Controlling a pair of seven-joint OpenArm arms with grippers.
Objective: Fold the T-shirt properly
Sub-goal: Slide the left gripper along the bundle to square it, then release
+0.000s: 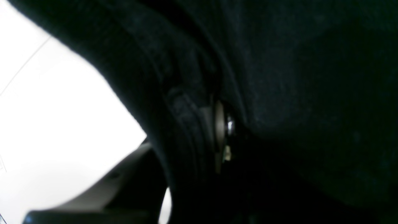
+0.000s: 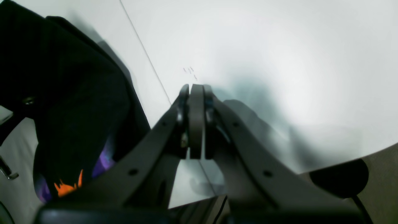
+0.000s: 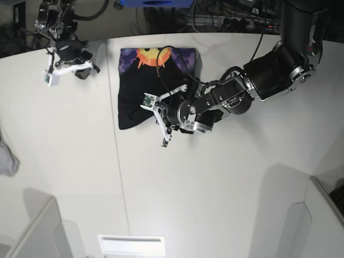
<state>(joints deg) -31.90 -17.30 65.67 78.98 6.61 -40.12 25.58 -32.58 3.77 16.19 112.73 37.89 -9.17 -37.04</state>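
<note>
White surface (image 3: pixel 215 188) fills most of the base view, with a thin seam line running across it and cables and dark equipment crowding the far edge. On the far half lies the T-shirt (image 3: pixel 141 91), folded to a rough rectangle, black cloth toward the near edge and the orange sun on purple print at the far edge. The left gripper (image 3: pixel 164 126) sits at the near right corner of the shirt; its jaws reach over the cloth edge, and in the base view the contact itself is too small to resolve. The left wrist view is almost wholly blocked by dark fabric pressed close to the lens: only folds, a hem ridge, a small metal fitting and a slice of bright surface at the left are legible, and the jaws appear nearly together with cloth bunched at them, so a grip on the shirt is likely but cannot be confirmed. The right gripper (image 2: pixel 196 93) hangs above bare surface well to one side of the shirt, jaws pressed together on nothing. In the right wrist view the shirt is cut off at the left margin, showing only a black mass and a scrap of orange and purple. A grey cloth (image 3: pixel 6 158) is cut off at the base view's left edge.
</note>
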